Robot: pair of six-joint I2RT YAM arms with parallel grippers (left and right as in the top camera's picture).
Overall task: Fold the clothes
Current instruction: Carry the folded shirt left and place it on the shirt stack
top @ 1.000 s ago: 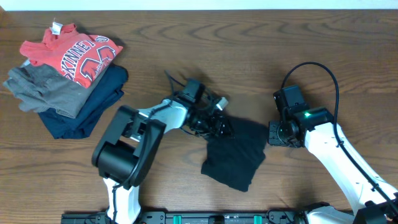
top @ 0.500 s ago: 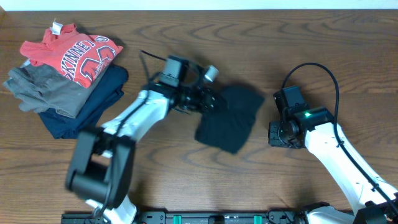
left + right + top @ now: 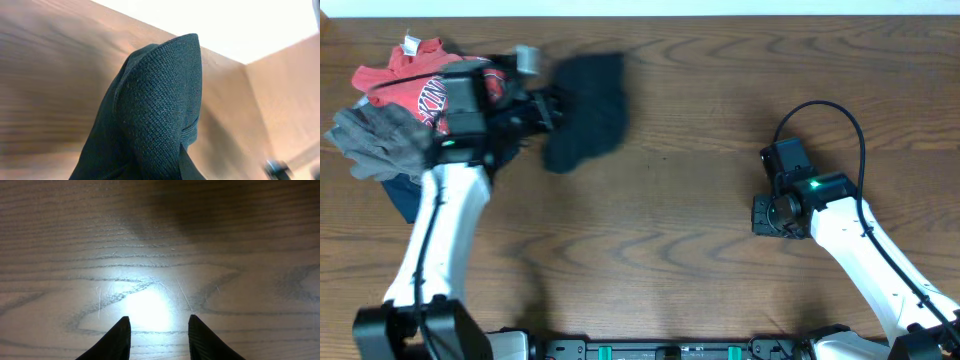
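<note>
The clothes (image 3: 588, 100), a bunched black garment, hang blurred off the end of my left gripper (image 3: 546, 112) over the back of the table, a little left of the middle, just right of the clothing pile. In the left wrist view the black knit fabric (image 3: 160, 105) fills the space at the jaws and hides the fingers; the gripper is shut on it. My right gripper (image 3: 770, 215) rests at the right side of the table, far from the garment. Its two dark fingertips (image 3: 122, 330) stand apart over bare wood, with nothing between them at the gripper (image 3: 157, 325).
A pile lies at the back left corner: a red shirt with white lettering (image 3: 405, 80) on top, a grey garment (image 3: 375, 145) and a navy one (image 3: 405, 195) beneath. My left arm (image 3: 435, 230) crosses in front of the pile. The table's back edge (image 3: 720, 14) runs close behind.
My left arm has swung the black garment off the middle of the table back and to the left, beside the pile, its jaws now shut on it. The right arm has not moved.
</note>
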